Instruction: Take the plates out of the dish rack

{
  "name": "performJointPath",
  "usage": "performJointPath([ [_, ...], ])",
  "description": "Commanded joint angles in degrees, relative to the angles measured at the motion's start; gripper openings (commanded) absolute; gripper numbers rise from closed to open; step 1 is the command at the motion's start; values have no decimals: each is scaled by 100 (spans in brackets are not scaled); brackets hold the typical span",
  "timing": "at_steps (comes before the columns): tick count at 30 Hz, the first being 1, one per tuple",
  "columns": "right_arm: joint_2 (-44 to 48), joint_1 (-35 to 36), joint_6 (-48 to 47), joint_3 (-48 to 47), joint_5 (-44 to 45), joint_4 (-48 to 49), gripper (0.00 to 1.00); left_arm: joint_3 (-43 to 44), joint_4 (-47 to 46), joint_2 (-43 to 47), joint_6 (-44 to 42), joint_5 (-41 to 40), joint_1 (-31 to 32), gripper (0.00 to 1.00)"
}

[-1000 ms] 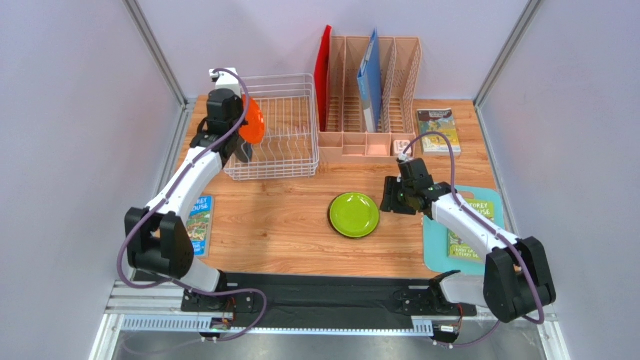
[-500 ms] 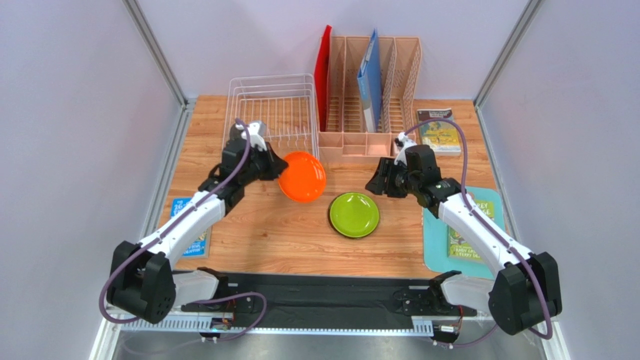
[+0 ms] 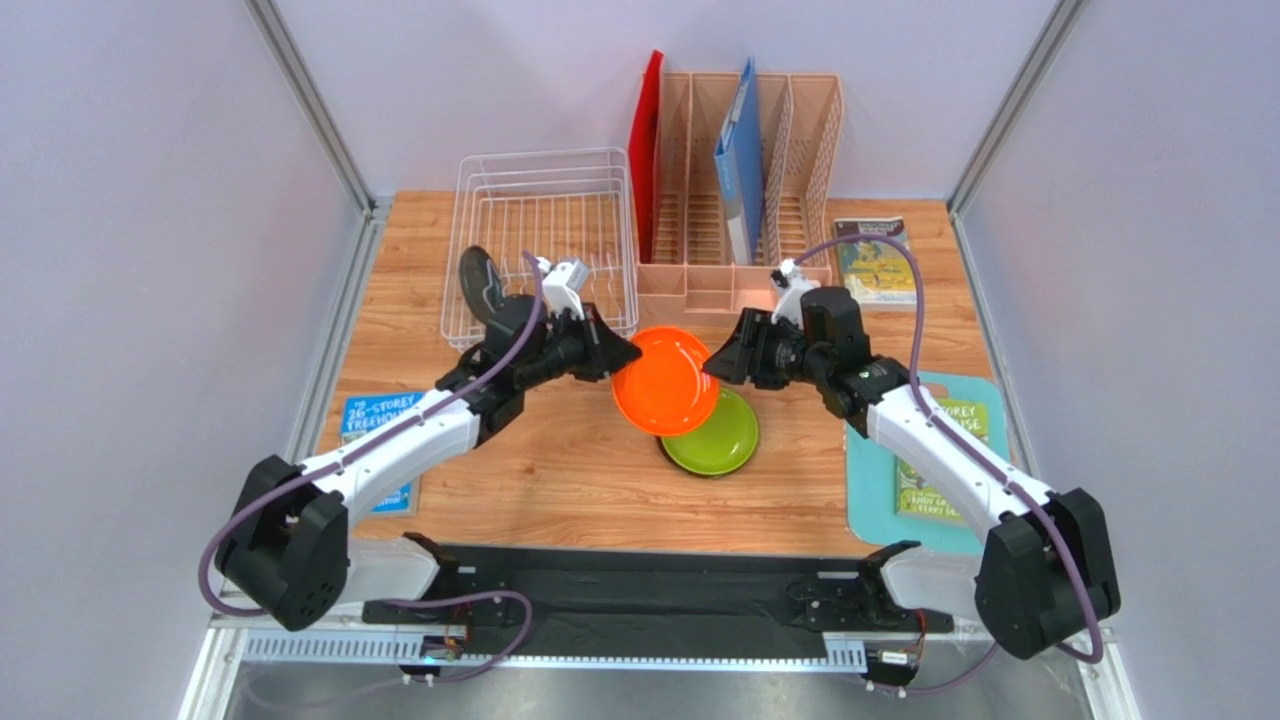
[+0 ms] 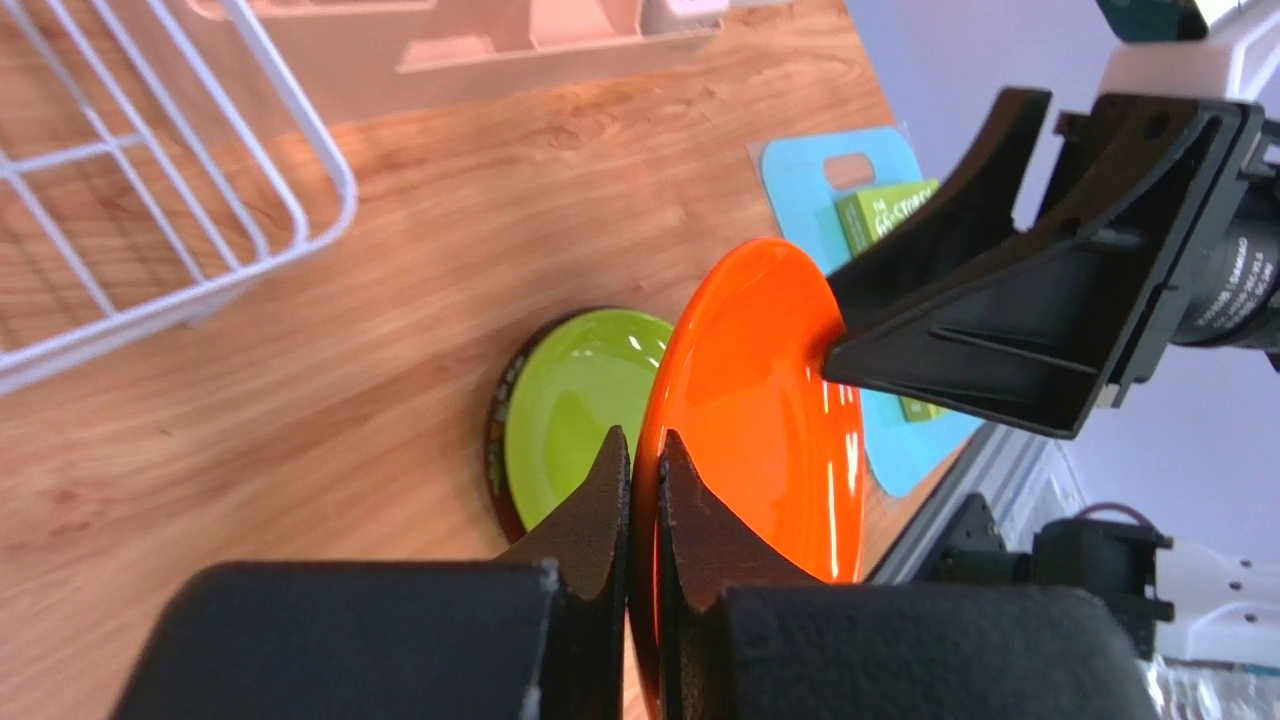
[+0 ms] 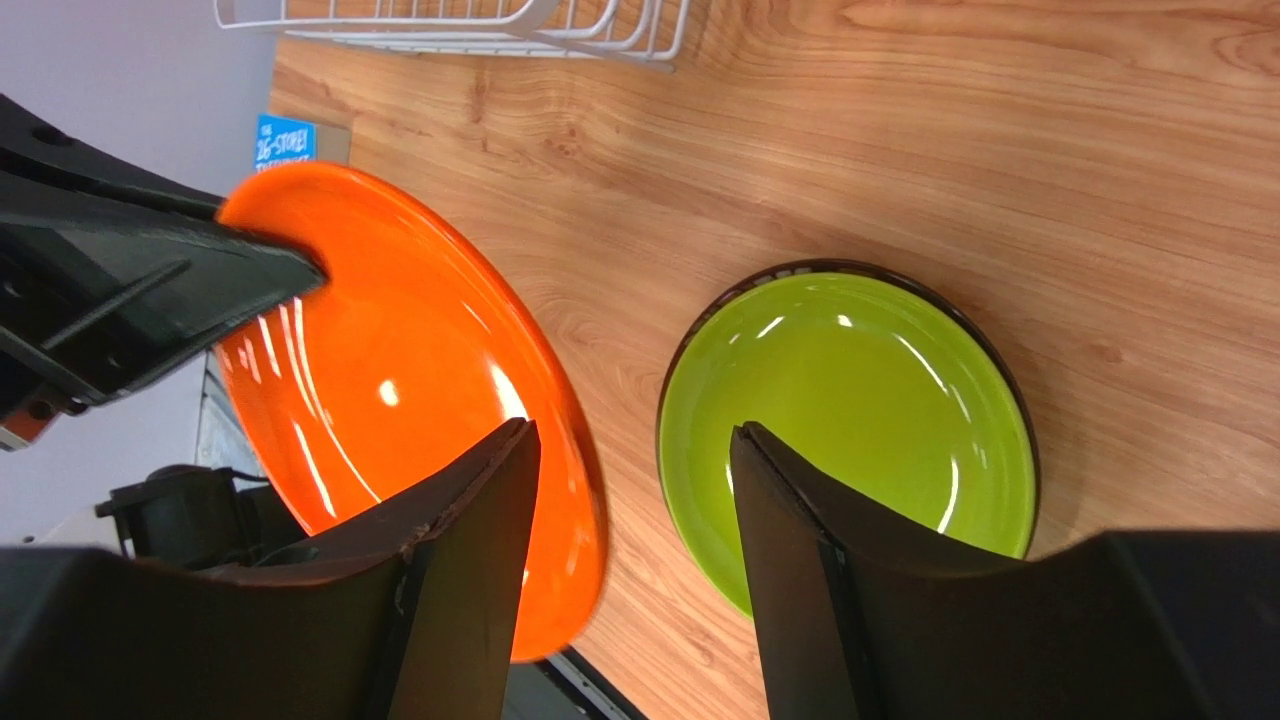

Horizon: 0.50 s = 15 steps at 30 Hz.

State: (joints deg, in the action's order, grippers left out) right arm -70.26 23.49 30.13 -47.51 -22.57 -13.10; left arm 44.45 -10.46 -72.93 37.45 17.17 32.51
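Orange plate, gripped by L claw, hides pt of green plate.

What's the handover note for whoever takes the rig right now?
Left gripper: shut on the rim of the orange plate, holding it off the table, partly over the lime green plate.
Right gripper: open, jaws at the orange plate's far edge, not gripping.
Done: lime green plate lies flat on the table.
To do: set the orange plate down; a dark plate seems to stand in the dish rack, near-left corner.
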Motion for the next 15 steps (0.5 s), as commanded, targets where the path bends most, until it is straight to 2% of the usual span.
performJointPath([
  [1, -102, 33, 177, 75, -458, 510, 56, 205, -518, -204, 201, 59, 255, 0],
  [4, -207, 86, 221, 127, -731, 633, 55, 257, -615, -353, 227, 50, 334, 0],
  [6, -225, 130, 239, 189, -758, 677, 45, 310, -624, -415, 227, 41, 361, 0],
  [7, -216, 130, 248, 233, -749, 695, 34, 319, -633, -433, 219, 32, 378, 0],
  [8, -155, 130, 274, 337, -749, 739, 8, 319, -633, -424, 201, 15, 379, 0],
  [9, -129, 130, 292, 391, -819, 783, 1, 319, -650, -424, 192, -3, 379, 0],
  [12, 12, 130, 300, 619, -987, 1020, 0, 328, -616, -415, 87, -29, 387, 0],
  [15, 223, 130, 257, 690, -611, 845, 0, 337, -519, -433, 8, -108, 387, 35],
])
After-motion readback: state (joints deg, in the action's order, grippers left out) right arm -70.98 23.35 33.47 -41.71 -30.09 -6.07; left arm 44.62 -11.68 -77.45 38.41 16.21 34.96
